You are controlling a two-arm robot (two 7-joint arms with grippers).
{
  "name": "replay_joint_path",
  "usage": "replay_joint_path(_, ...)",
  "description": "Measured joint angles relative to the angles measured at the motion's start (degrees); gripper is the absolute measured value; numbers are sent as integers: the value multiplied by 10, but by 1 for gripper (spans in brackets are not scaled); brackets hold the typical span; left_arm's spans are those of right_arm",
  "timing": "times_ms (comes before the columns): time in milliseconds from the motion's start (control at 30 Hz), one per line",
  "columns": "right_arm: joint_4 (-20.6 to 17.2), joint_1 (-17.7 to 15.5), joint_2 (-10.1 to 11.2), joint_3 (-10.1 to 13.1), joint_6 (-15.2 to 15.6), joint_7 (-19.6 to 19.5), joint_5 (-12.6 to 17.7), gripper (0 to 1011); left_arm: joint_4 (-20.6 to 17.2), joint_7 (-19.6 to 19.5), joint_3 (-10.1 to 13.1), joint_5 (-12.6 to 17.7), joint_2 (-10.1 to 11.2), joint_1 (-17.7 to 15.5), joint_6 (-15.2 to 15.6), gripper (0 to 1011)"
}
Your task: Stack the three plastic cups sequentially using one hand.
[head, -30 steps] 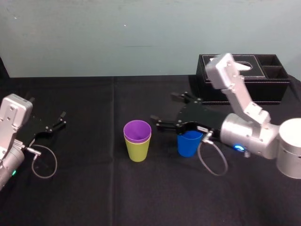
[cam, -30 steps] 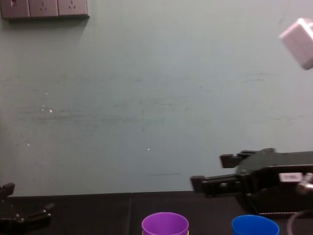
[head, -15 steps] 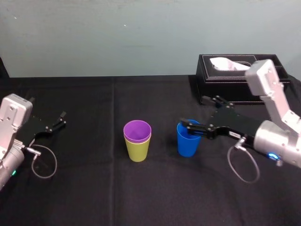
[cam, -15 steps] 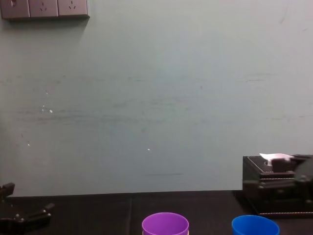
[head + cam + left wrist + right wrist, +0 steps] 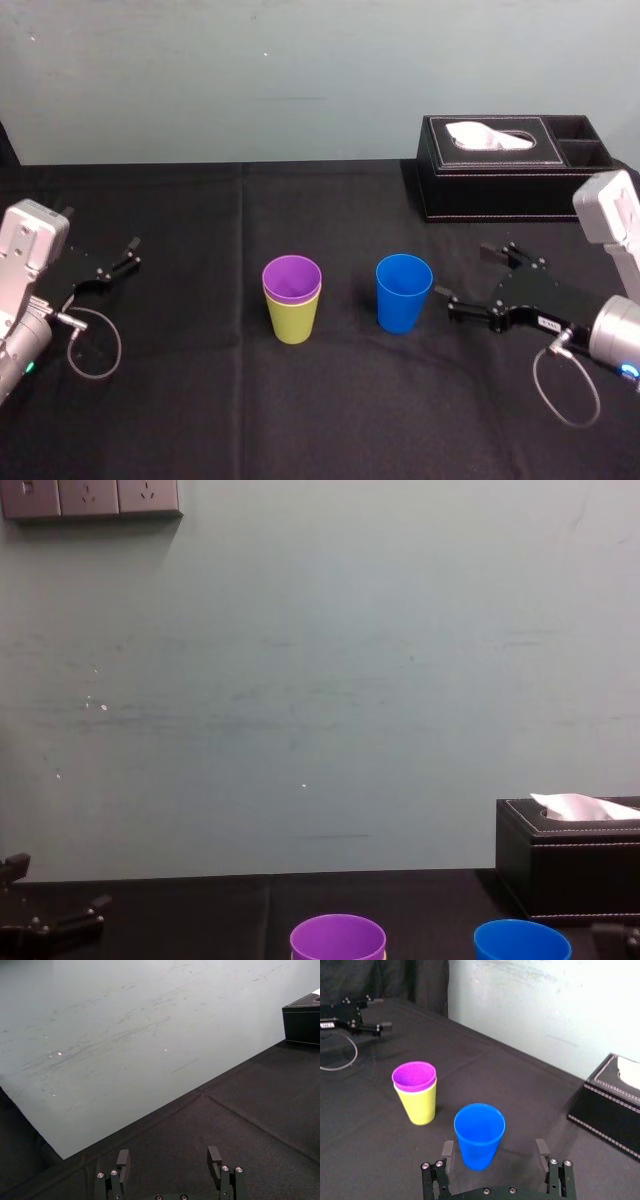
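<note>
Right gripper [image 5: 465, 272]: we see it pulled back to the right of the blue cup [image 5: 403, 292], low over the table [image 5: 300, 420], fingers spread wide and holding nothing.
Blue cup: it stands upright and alone on the black cloth, where it stood a second ago. The right wrist view frames it between the two open fingers, apart from both.
Change: a second ago the gripper hung over this cup, and half a second ago its fingertips were at the rim. Now it is clear of the cup.
Meaning: we judge this a withdrawal to the right, and the last stacking step is not yet done.
Height: the fingers seem level with the cup's wall, though the chest view shows too little to be sure.
Stack: the purple cup [image 5: 292, 276] sits nested in the yellow-green cup [image 5: 293, 320], near the blue cup's left, unmoved.
Tissue box [image 5: 510, 185]: behind and to the right, well apart.
Left gripper [image 5: 128, 255]: parked at the table's left, fingers spread.
</note>
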Motion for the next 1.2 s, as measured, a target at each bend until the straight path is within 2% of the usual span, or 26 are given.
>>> replay_joint_path(267, 10, -16, 4, -5, -4, 4, 0, 1003, 0, 0, 0, 0, 0, 0, 0, 1010)
replay_joint_path(467, 21, -16, -5, -17, -4, 5, -4, 1003, 0, 0, 0, 0, 0, 0, 0, 1010)
replay_joint_path(1200, 65, 18, -46, -47, 9, -6, -33, 1003, 0, 0, 0, 0, 0, 0, 0, 1010)
